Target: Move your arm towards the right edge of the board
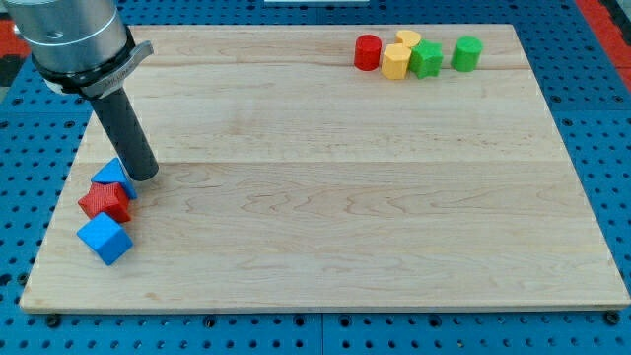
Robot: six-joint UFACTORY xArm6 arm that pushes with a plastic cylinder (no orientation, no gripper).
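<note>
Wooden counter (325, 197) is carrying my tip (145, 177), touching the blue triangular block (111, 174); no pincer is showing; the right edge is lying far toward the view's right.

pale wooden board (325, 197) with lengthwise grain lies on a blue perforated base plate (592, 118). a red surface (601, 12) shows at the view's top-right corner. lighting is even.

The wooden board (325, 197) carried three blocks at the view's left: blue triangular block (113, 175), red block (105, 201), blue cube (105, 239). Top right: red cylinder (368, 51), two yellow blocks (396, 61), green block (426, 59), green cylinder (466, 53).
</note>
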